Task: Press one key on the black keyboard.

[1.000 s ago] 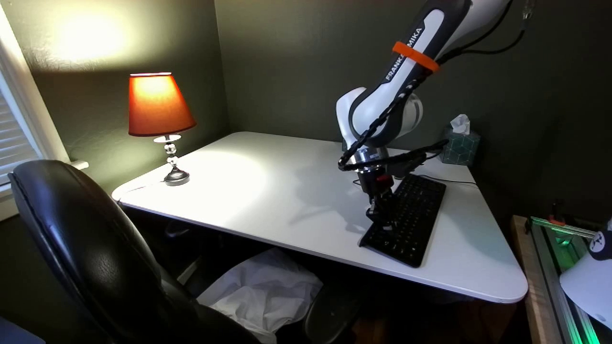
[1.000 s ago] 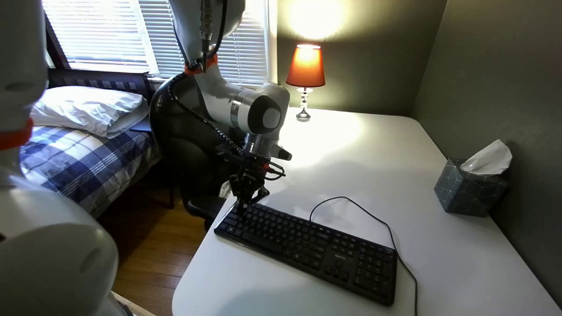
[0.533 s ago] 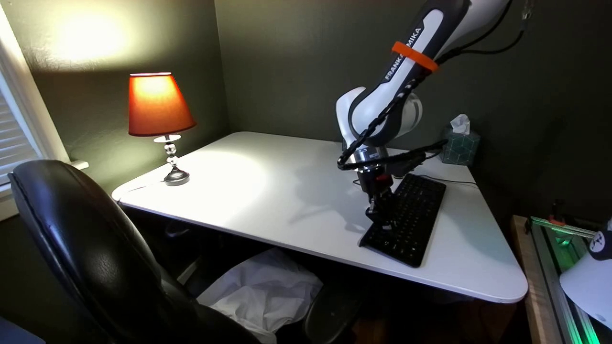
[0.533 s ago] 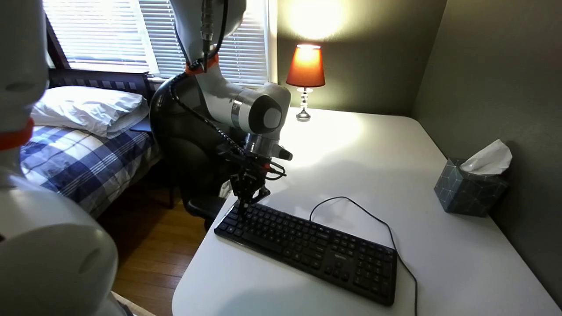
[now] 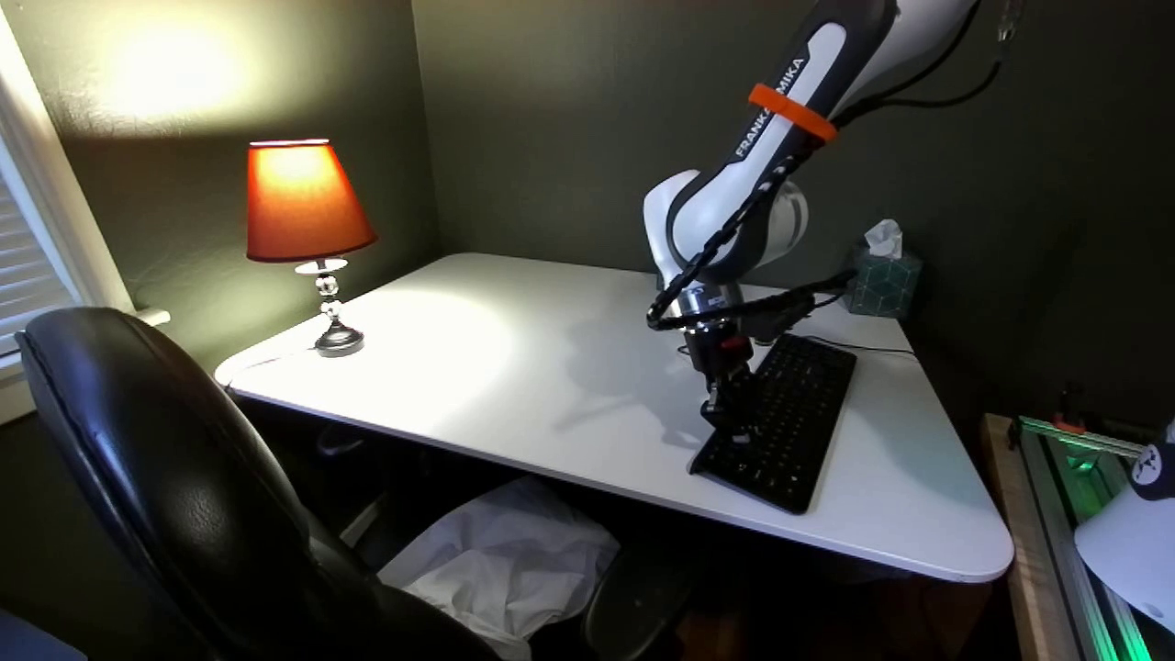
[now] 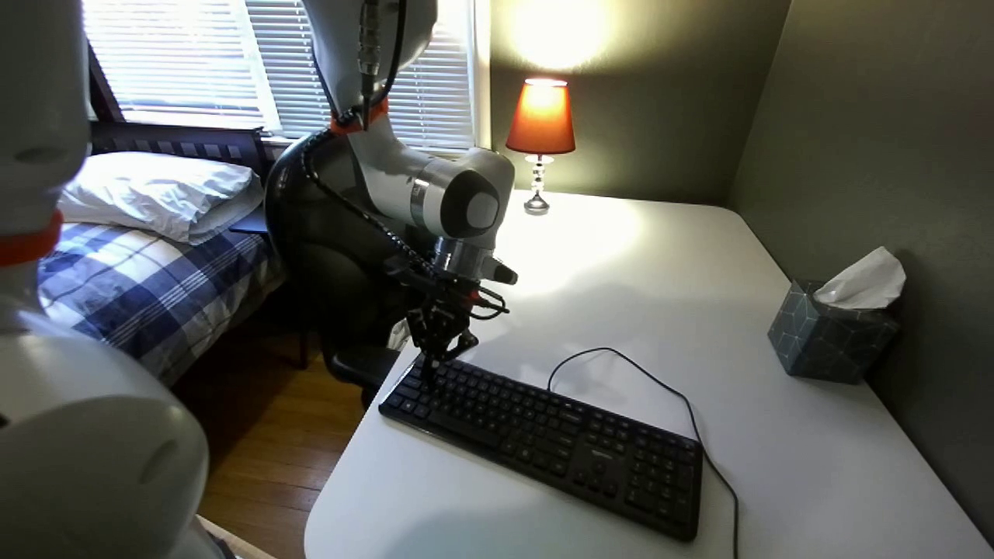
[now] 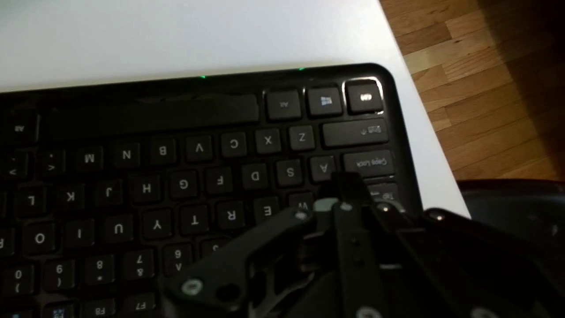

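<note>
Gripper [image 7: 340, 183]: fingers together, tips by A key [image 7: 323, 167] and Caps Lock [image 7: 370, 162] of black keyboard [image 6: 541, 441], partly hiding Tab key [image 7: 385, 191]; contact unclear. Keyboard on white desk [image 6: 660, 268], cable [image 6: 684, 398] beside it; tissue box [image 6: 829, 338], lamp [image 6: 541, 120] farther off. Chair [image 5: 174, 468] near desk edge. Against earlier frame: arm [image 5: 709, 213] slightly shifted, keyboard unmoved.

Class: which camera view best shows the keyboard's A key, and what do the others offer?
The wrist view: the A key appears close up, its letter readable though upside down. Both exterior views show the keyboard, but its letters are too small to read and that key cannot be picked out.
</note>
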{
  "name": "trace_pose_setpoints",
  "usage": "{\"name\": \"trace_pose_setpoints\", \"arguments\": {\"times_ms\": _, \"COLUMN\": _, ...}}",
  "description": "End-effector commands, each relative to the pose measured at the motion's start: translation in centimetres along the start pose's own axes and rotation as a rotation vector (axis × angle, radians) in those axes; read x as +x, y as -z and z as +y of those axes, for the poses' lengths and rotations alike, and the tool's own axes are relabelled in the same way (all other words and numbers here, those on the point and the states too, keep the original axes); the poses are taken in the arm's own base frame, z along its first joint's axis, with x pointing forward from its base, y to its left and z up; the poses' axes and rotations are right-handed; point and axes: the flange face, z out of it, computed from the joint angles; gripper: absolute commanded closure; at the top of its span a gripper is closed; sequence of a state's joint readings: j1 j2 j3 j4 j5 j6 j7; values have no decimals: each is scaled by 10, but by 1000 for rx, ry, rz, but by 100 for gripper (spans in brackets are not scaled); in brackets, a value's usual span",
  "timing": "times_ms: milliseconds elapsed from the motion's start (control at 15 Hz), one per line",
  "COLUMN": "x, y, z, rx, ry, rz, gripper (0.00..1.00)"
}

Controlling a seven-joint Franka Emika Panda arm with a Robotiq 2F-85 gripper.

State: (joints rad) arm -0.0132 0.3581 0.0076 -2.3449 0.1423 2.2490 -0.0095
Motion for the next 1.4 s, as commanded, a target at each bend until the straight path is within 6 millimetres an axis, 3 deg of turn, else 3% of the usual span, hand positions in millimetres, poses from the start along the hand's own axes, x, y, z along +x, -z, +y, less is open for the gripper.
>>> {"name": "trace_pose_setpoints", "arguments": {"times_ms": 0, "x": 7, "y": -2, "z": -1, "rx": 26, "ry": 16, "rz": -5, "gripper": 100}}
{"name": "trace_pose_setpoints", "arguments": {"times_ms": 1333, "x": 15, "y": -8, "z": 0, "rx": 28, "ry": 6, "rz": -30, "gripper": 100}}
